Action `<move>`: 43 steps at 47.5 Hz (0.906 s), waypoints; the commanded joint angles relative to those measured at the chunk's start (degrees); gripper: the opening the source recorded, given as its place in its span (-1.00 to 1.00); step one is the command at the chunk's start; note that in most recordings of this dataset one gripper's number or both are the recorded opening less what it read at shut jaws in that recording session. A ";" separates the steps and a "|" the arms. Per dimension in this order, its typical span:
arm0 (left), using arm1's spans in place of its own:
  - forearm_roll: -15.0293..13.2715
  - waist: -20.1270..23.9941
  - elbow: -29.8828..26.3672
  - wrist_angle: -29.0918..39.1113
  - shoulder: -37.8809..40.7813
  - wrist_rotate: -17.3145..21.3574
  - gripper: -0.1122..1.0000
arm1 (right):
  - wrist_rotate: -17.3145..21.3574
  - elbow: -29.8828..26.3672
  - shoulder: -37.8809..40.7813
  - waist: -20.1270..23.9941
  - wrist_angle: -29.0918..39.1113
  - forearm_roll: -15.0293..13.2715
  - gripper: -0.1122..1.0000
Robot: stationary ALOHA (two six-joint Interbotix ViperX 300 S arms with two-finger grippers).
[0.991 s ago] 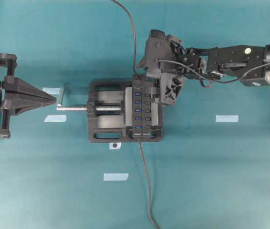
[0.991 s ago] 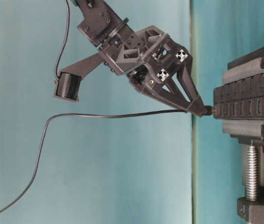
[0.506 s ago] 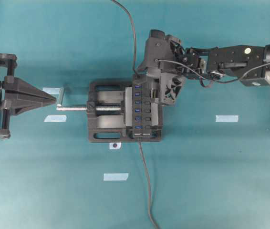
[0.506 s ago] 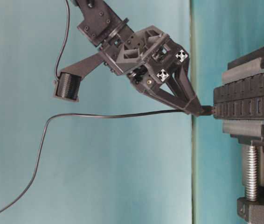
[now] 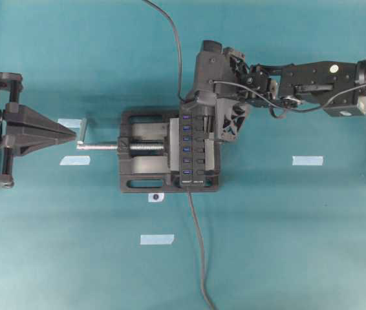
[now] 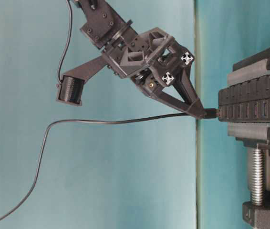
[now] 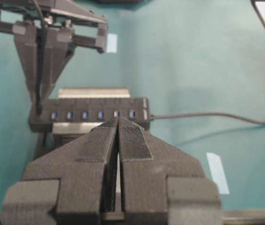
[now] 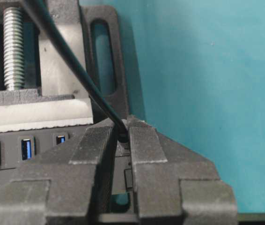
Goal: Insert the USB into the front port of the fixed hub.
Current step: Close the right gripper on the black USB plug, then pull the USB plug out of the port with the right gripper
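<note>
Overhead view: the right gripper [image 5: 193, 103] sits at the far end of the hub [image 5: 191, 150], its fingers closed on the USB plug [image 6: 211, 113]. In the table-level view the plug pokes out just past the fingertips and points straight at the end of the hub, touching it or already in the end port; how deep it sits cannot be told. The plug's long axis runs in line with the hub's long axis, and its thin cable [image 6: 101, 120] trails straight back from under the fingers, away from the hub, then droops in a loose curve.

From the right wrist camera the cable [image 8: 76, 70] passes between the two fingers, which nearly meet around it, and the hub's blue ports lie to the left of the fingers.

The hub is clamped in the black vise [image 5: 141, 168], whose silver screw handle [image 5: 99, 146] points toward the left gripper [image 5: 73, 134]. That gripper hangs well apart from the vise, fingers pressed together on nothing, pointing along the screw. A second cable [image 5: 199, 258] leaves the hub's near, labelled end.
</note>
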 commanded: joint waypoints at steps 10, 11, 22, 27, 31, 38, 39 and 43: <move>0.09 -0.09 -0.88 -0.26 -0.26 0.09 -0.80 | -0.09 -1.49 -1.23 0.35 0.09 0.18 -0.67; 0.09 -0.09 -0.88 -0.26 -0.26 0.09 -0.80 | -0.09 -1.49 -1.32 0.35 0.09 0.26 -0.67; 0.18 -0.09 -0.88 -0.26 -0.18 0.00 -0.80 | 0.00 -1.49 -2.46 0.35 0.18 0.97 -0.67; 0.09 -0.09 -0.97 -0.26 -0.18 0.09 -0.80 | 0.00 -1.49 -3.60 0.44 0.09 1.32 -0.67; 0.09 -0.09 -0.97 -0.26 -0.18 0.00 -0.80 | 0.00 -1.49 -4.75 0.35 0.44 1.41 -0.67; 0.09 -0.09 -0.97 -0.26 -0.26 0.00 -0.80 | 0.00 -1.49 -6.24 0.44 2.55 1.49 -0.67; 0.09 -0.09 -0.97 -0.26 -0.26 0.00 -0.80 | 0.00 -1.49 -6.50 0.44 2.90 1.49 -0.67; 0.09 -0.09 -0.97 -0.18 -0.26 0.00 -0.80 | 0.00 -1.49 -7.38 0.62 4.13 1.67 -0.67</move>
